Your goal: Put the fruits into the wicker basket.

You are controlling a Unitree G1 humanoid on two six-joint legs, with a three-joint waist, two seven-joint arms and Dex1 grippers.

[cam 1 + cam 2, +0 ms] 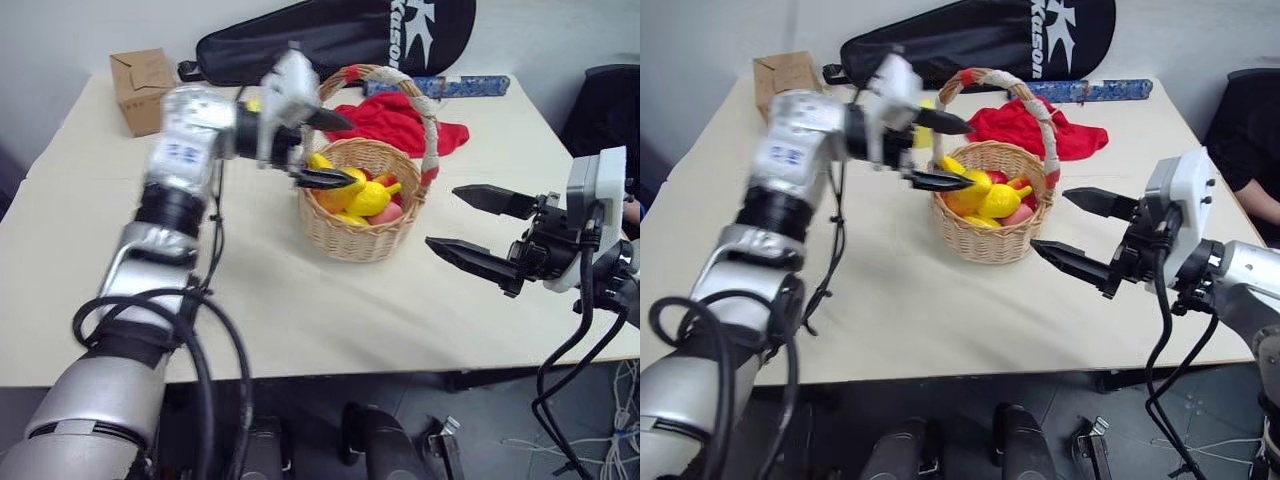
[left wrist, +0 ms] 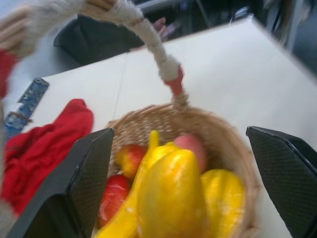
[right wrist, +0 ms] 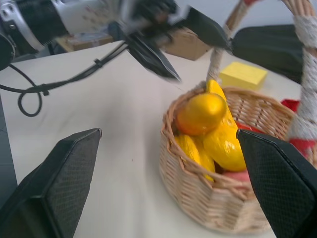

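A pale cream table [image 1: 300, 300] fills the scene, with a white wall behind it. At its far edge lie a long black bag [image 1: 340, 35] with white lettering and a blue patterned strip [image 1: 440, 87]; a small brown cardboard box [image 1: 143, 88] stands at the far left corner.

Near the middle of the table sits the wicker basket [image 1: 360, 235], its arched handle [image 1: 428, 130] wrapped in white and red bands. The fruits [image 1: 365, 197] are piled inside it — a curved yellow banana [image 2: 129, 218], a glossy yellow-orange mango [image 3: 200, 113], other yellow pieces and reddish ones showing between them. A crumpled red cloth [image 1: 400, 120] lies on the table just behind the basket, and a yellow cube block [image 3: 242, 75] sits behind it on the left side.

The left gripper [image 1: 325, 150] hangs over the basket's left rim, pointing across toward the right, its two black fingers spread wide and holding nothing — one finger above the fruit pile, the other just at the top of it.

The right gripper [image 1: 465, 225] hovers above the table to the right of the basket, aimed at it, near but apart. Its fingers are also spread wide and empty.

At the right edge, beyond the table, a person's dark sleeve [image 1: 1250, 150] is visible.
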